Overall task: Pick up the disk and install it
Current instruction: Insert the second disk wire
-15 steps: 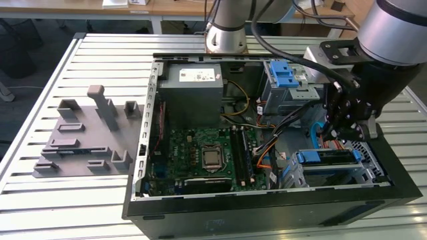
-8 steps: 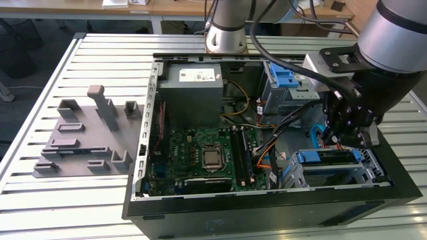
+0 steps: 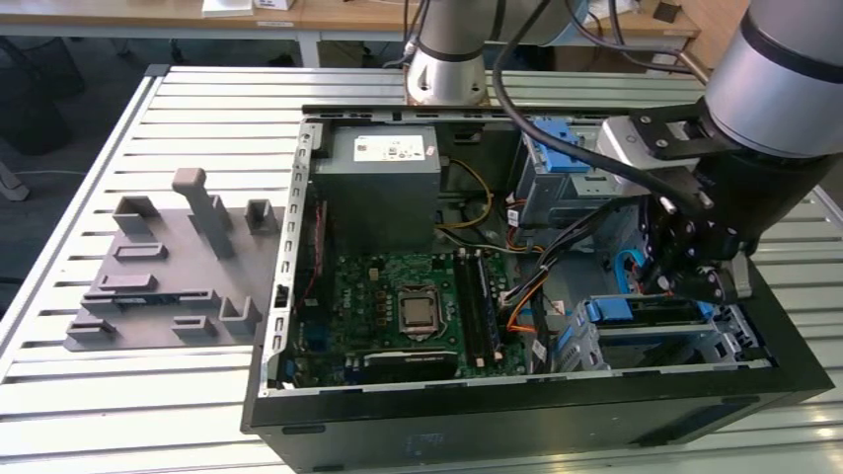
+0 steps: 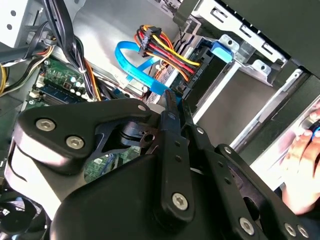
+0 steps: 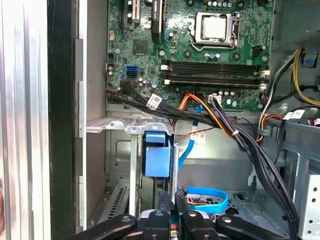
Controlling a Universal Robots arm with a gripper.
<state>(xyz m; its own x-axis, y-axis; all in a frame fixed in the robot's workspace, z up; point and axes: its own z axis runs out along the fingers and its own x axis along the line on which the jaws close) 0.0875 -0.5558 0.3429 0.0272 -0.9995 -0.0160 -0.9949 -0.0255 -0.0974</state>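
Gripper point(image 3: 692, 281) was down inside the open PC case point(image 3: 527, 420), on the drive-cage side, w/ the arm reaching over the case wall. Fingers point(image 5: 164, 196) looked closed together, and I couldn't make out anything pinched between them. The disk point(image 3: 652, 314) wasn't in the grip. It sat in the drive cage point(image 4: 250, 55) just ahead of and slightly below the fingertips, close but apart from them, as far as the exterior view shows. My read is that it's already slotted: blue rail/tab point(image 4: 222, 50) at the cage mouth, body between the cage's metal guides, so the cage carries it and not the arm. The power connector w/ red/yellow/orange wires point(image 4: 165, 52) appeared plugged into the disk end nearest the gripper. The blue flat data cable point(image 4: 131, 62) looped right by the fingertips, which prob explains the low, closed pose: narrow tip to work at the connector end w/o snagging the cable bundle. Orientation, as a judgement: connector end pointed back toward the gripper and the motherboard point(image 5: 200, 55), long axis running away from the fingertips into the cage, broad faces parallel to the guides. Exact seating depth was hidden. A person's hand point(image 4: 302, 165) was at the outside of the case, beyond the cage from the gripper, reason unclear.
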